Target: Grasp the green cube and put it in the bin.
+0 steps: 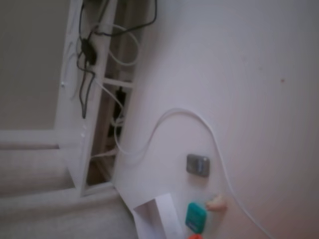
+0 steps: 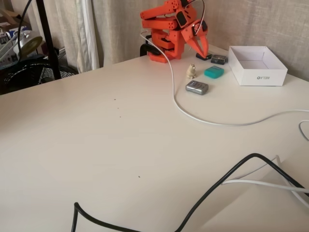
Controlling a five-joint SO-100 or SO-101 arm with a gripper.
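Note:
The green cube is a small teal block lying on the white table just left of the bin, a white open box. In the other fixed view the green cube sits at the bottom edge, right of a corner of the bin. The orange arm is folded at the back of the table, and its gripper points down, behind and a little left of the cube, apart from it. Only an orange tip of the gripper shows below the cube. How the jaws stand is too small to make out.
A grey square piece and a beige lump lie left of the cube. A white cable loops past them from the arm. A black cable crosses the near table. A small dark object lies behind the cube. A tall white frame holds cables.

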